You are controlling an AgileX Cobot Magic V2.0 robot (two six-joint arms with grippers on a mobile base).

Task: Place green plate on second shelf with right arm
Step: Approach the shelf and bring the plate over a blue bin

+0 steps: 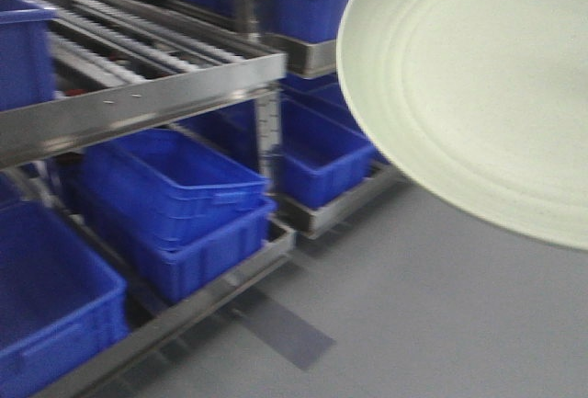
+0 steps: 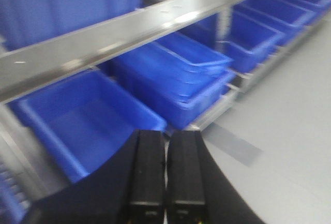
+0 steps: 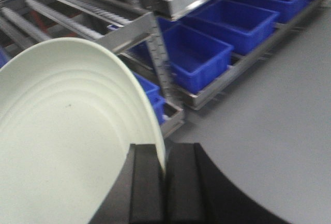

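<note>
Green plate fills the upper right of the front-facing view, a large pale disc with faint concentric rings and a wide raised rim. It is tilted steeply, its face turned toward the camera, and its right part is cut off by the picture's edge. The green plate rests on no shelf: it hangs in the air over the grey floor, to the right of the metal rack.

In the right wrist view the right gripper is clamped on the plate's rim. The thin edge runs down between the two black fingers, with the plate's broad face spreading out to the left. Past the plate's upper edge stand the rack's slanted roller tracks and an upright post.

The left gripper holds nothing; its two fingers are pressed together with only a dark seam between them. It points toward the rack's lower level, where blue bins sit in a row below a bright metal rail.

In the front-facing view more blue bins fill the lower tiers, two of them nested one inside the other. A dark strip of tape lies on the floor just in front of the rack's base. All three views are blurred, so finer detail cannot be made out.
</note>
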